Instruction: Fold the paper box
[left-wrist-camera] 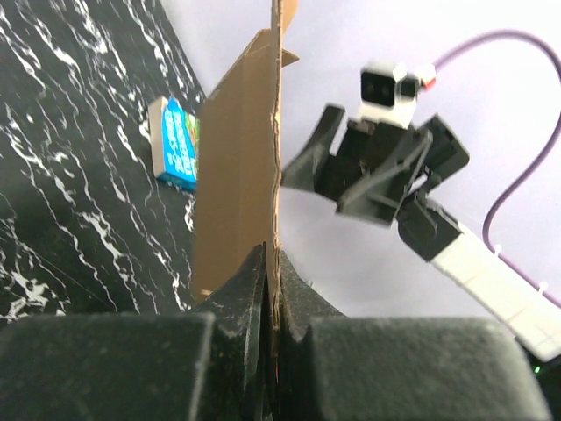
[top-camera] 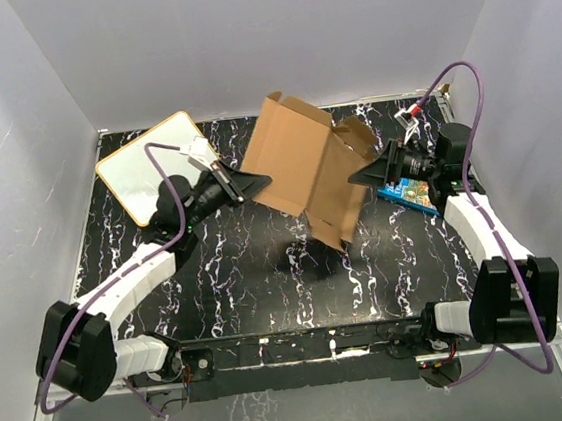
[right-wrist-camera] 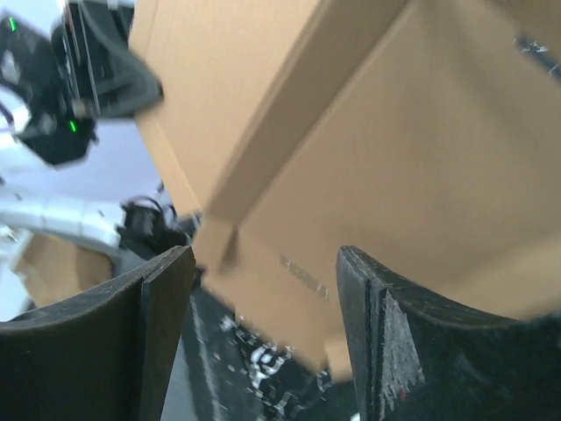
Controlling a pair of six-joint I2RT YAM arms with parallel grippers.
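1. Pinching the left edge of the paper box [top-camera: 302,168] with the left gripper [top-camera: 258,183], fingers pressed tight on a single thickness of cardboard.
2. Holding that box tilted in the air over the middle of the worktop [top-camera: 249,284], nearer the far edge, and casting a shadow on the surface below.
3. Showing the box only partly formed: panels raised along creases, flaps hanging loose, interior mostly turned away from the cameras.
4. Pointing the right gripper [top-camera: 358,174] at the right side of the box, fingers spread wide and gripping nothing; contact with the cardboard not discernible.
5. Hiding part of a blue printed box [top-camera: 410,195], near the right edge of the worktop, beneath the right gripper.
6. Covering one corner of a white board [top-camera: 147,174] with an orange rim, at the far left corner, with the left arm [top-camera: 137,271].
7. Blurring the cardboard in the right wrist view, leaving slots and edges hard to make out.
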